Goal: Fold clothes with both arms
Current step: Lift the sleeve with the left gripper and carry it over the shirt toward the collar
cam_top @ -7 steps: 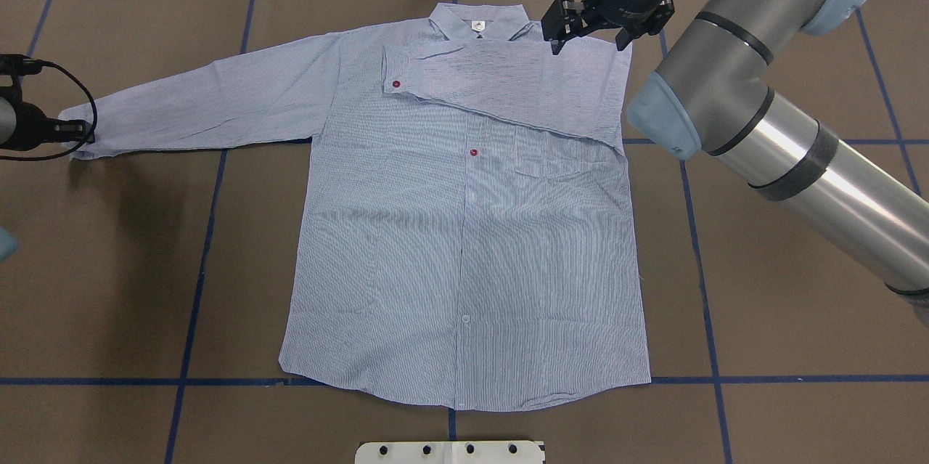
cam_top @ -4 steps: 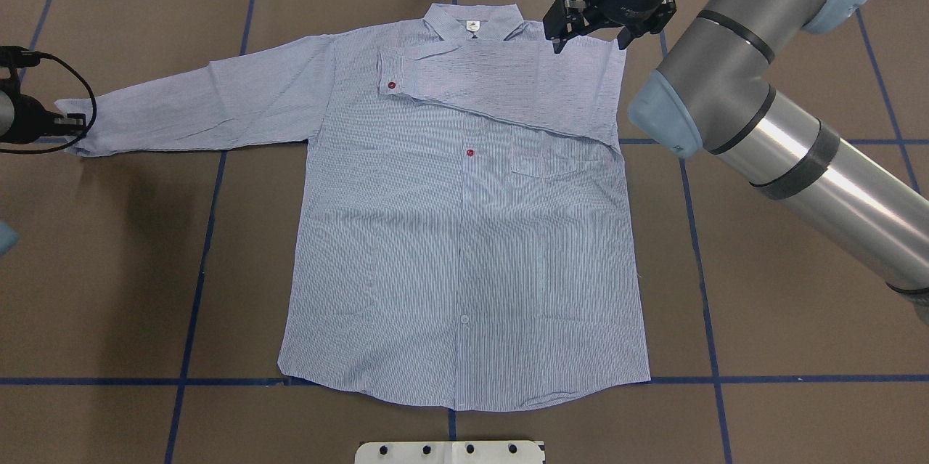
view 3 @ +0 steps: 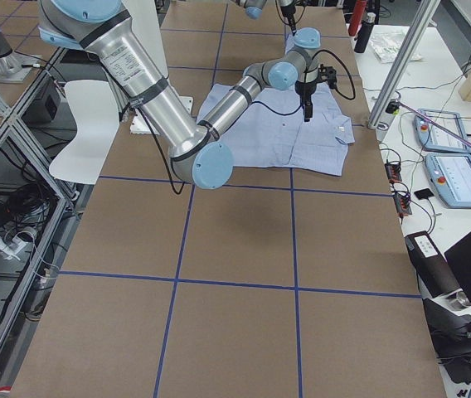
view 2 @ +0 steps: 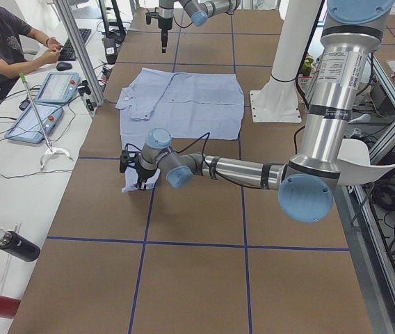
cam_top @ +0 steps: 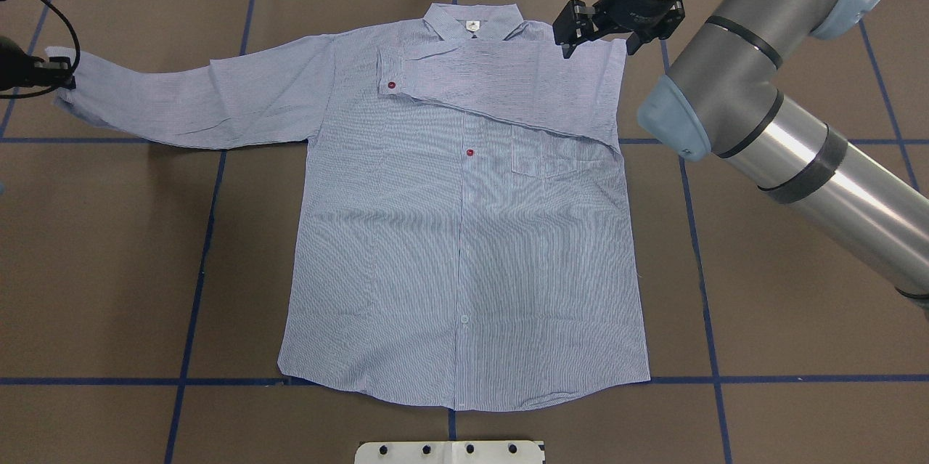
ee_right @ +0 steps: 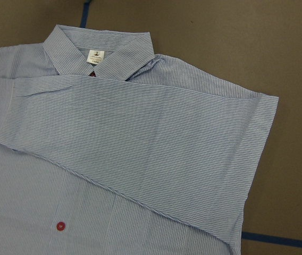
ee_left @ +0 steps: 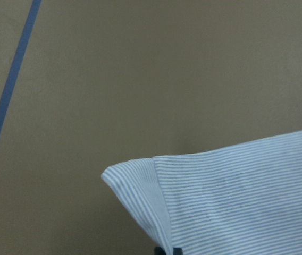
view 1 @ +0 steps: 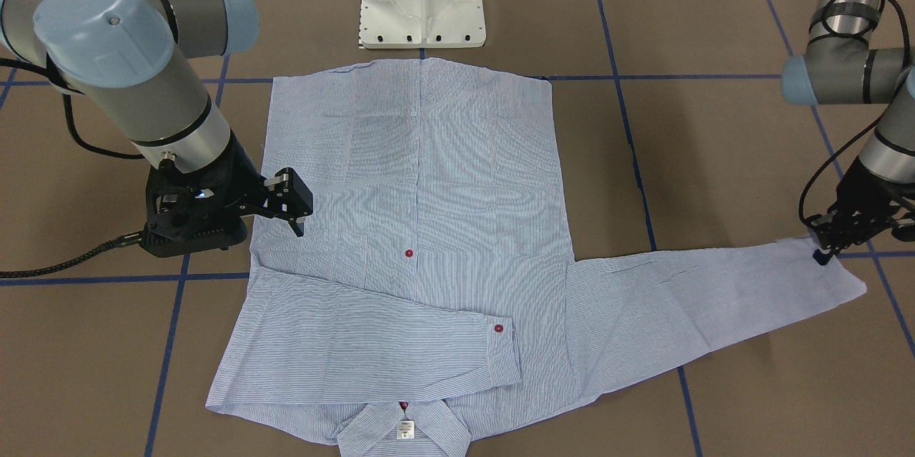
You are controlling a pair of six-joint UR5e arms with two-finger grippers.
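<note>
Brown table under shirt; left hand, half cut off overhead, clenched on cuff; right hand released, empty

One striped shirt lying on one counter, two arms hanging over it, left arm and right arm, two tools, left tool and right tool, three dark red buttons showing, one neck label, one chest pocket, one person sitting aside.

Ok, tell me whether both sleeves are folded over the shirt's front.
No: one sleeve lies folded across the shirt, but the other sleeve stretches out over the table to the left gripper.
</note>
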